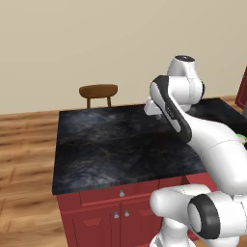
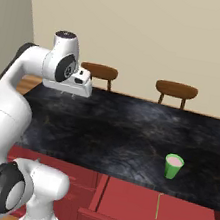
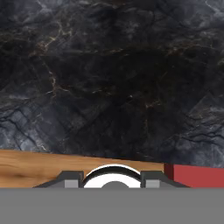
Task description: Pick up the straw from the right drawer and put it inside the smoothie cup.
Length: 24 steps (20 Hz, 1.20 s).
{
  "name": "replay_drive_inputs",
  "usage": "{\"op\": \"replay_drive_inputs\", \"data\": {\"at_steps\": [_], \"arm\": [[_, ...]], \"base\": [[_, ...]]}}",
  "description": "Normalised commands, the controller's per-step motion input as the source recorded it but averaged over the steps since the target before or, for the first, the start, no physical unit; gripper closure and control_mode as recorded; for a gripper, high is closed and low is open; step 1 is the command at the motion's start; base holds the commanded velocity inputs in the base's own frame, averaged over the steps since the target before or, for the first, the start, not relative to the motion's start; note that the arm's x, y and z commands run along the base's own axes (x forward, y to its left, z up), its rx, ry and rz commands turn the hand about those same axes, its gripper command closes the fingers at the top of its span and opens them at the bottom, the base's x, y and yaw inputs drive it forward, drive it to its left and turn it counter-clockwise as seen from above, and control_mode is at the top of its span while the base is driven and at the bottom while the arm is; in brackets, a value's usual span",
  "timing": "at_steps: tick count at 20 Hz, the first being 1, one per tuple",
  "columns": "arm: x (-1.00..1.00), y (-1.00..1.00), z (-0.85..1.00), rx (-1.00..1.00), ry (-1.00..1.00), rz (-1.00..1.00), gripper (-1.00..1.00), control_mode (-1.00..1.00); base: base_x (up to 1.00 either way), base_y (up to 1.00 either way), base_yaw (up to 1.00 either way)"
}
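Observation:
The straw, a thin pale stick, lies lengthwise in the open red right drawer. On the black counter, just behind that drawer, the small green smoothie cup stands upright with its pink top showing. My gripper hangs over the counter's far left part, well away from both and pointing down at the stone. The hand view looks straight down on bare black marble, with nothing between the fingers. The frames show the jaws standing open.
Two brown wooden chairs stand behind the island, against the beige wall. Red cabinet doors and a closed left drawer face me below the counter's front edge. Wooden floor surrounds the island.

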Motion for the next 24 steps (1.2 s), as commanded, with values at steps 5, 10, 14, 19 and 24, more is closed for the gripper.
{"op": "replay_drive_inputs", "data": {"at_steps": [5, 10, 14, 19, 24], "arm": [[-0.37, -0.08, -0.04, 0.0, -0.09, 0.0, -1.0, -1.0], [-0.51, -0.95, -0.75, 0.22, 0.0, -0.11, -1.0, -1.0], [-0.17, -1.0, -1.0, 0.32, 0.2, -0.27, -1.0, -1.0], [0.04, -0.98, -1.0, 0.0, 0.12, -0.12, -1.0, -1.0], [-0.33, -0.96, -0.94, 0.0, -0.05, -0.01, -1.0, -1.0]], "base": [[0.0, 0.0, 0.0], [0.0, 0.0, 0.0], [0.0, 0.0, 0.0], [0.0, 0.0, 0.0], [0.0, 0.0, 0.0]]}}
